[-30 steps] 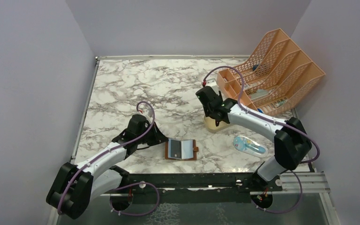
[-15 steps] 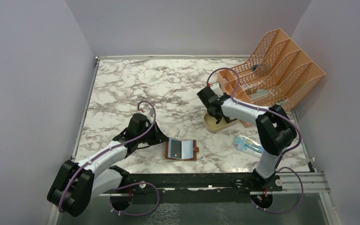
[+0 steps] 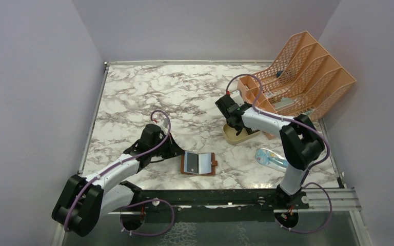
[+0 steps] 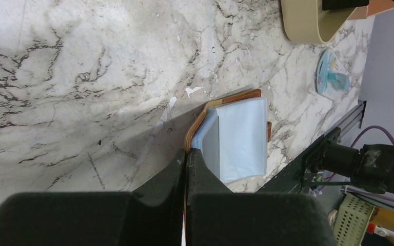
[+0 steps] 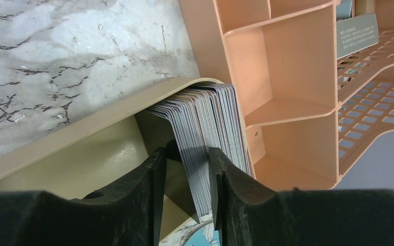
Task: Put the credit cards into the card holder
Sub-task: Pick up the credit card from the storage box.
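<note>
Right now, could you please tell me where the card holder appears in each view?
Top external: card holder, lower centre, lying open.
Left wrist: card holder, right of centre.
Right wrist: not in it.
Shared landmark: the tan tray, in all three.

Robot lab cell: plain partition walls enclose marble-print tabletop.

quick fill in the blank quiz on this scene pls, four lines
1. The card holder lies ___ on the table, clear sleeves facing up.
2. The credit cards stand on edge in the tan tray, next to the ___ mesh rack.
3. The ___ gripper straddles some cards of the stack.
4. The left gripper is ___ on the card holder's edge.

Missing words: open; orange; right; shut
</note>
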`<move>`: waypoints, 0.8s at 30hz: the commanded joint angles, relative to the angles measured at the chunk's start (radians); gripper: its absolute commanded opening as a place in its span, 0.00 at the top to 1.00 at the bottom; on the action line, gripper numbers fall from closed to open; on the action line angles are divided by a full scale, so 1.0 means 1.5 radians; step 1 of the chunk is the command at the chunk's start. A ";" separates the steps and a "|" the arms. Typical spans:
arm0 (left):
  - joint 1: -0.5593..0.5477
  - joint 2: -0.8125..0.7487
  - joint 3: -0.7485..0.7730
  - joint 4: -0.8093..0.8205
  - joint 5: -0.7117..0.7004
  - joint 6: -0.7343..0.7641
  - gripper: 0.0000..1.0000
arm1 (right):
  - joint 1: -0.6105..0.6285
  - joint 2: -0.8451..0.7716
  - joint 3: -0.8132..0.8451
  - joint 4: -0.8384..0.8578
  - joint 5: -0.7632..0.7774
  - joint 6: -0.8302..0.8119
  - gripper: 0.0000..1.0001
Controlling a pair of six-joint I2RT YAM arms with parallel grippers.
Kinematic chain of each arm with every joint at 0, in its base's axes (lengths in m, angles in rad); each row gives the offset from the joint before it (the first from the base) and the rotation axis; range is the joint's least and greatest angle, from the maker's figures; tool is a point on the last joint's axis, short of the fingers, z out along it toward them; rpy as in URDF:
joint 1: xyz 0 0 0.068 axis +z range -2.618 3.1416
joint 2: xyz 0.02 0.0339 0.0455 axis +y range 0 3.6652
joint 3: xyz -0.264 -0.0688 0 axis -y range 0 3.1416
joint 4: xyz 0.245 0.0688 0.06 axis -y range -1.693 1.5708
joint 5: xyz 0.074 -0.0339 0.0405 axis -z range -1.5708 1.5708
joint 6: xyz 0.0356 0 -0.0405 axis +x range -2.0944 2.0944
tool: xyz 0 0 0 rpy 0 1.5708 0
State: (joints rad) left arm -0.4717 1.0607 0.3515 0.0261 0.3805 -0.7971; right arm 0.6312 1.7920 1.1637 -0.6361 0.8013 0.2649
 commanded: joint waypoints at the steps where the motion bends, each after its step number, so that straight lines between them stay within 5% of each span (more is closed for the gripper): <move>1: -0.002 0.006 0.001 0.015 0.013 0.001 1.00 | -0.007 -0.016 0.015 -0.019 0.054 -0.002 0.67; 24: -0.002 0.012 0.001 0.015 0.008 -0.002 1.00 | -0.006 -0.046 0.025 -0.017 0.001 -0.015 0.77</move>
State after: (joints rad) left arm -0.4717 1.0676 0.3515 0.0284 0.3801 -0.7979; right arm 0.6334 1.7706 1.1755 -0.6445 0.7849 0.2626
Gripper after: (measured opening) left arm 0.017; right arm 0.243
